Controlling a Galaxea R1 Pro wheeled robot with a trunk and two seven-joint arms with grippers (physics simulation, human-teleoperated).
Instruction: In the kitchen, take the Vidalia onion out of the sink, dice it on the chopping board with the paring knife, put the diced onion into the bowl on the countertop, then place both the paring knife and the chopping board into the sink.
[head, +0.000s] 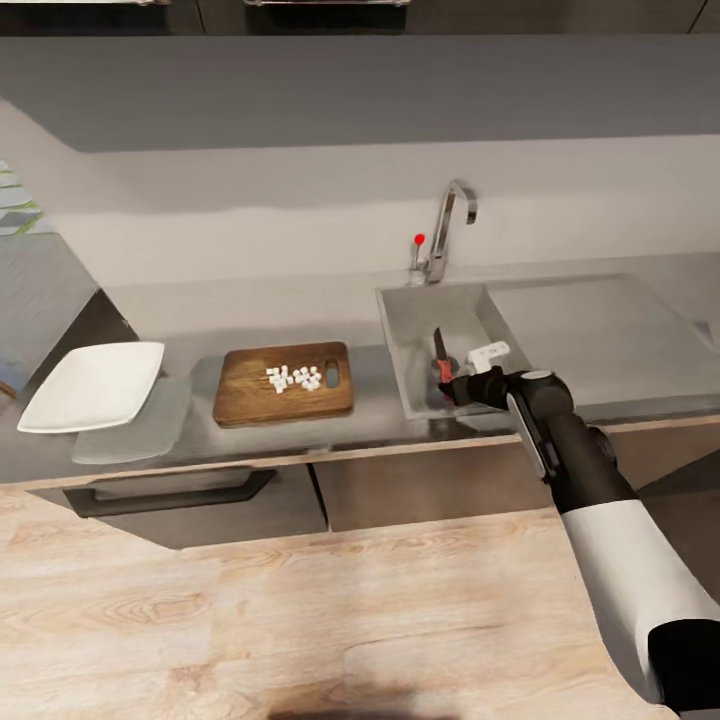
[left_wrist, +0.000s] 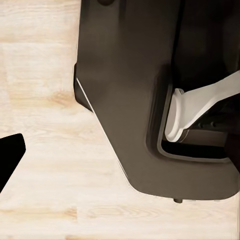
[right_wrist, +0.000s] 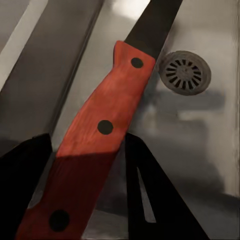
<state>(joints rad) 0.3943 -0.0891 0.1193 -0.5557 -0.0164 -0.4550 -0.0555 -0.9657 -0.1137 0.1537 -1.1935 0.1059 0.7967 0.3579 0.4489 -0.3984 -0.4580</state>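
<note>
- One white bowl (head: 95, 385) sat at the left end of your bench (head: 300, 445), empty.
- One chopping board (head: 284, 383) lay just right of it, carrying a small heap of white diced onion (head: 294, 377) pieces, too small to count.
- One sink (head: 420, 330) stood right of the board, one tap (head: 447, 232) behind it and one round drain (right_wrist: 185, 72) in its floor.
- One paring knife (head: 440, 356) was over the basin, its red three-rivet handle clamped between the fingers (right_wrist: 150, 195) of your right pincer (head: 447, 385).
- Your left pincer: I cannot tell its state; its wrist camera faced the wood floor (left_wrist: 45, 165).
</note>
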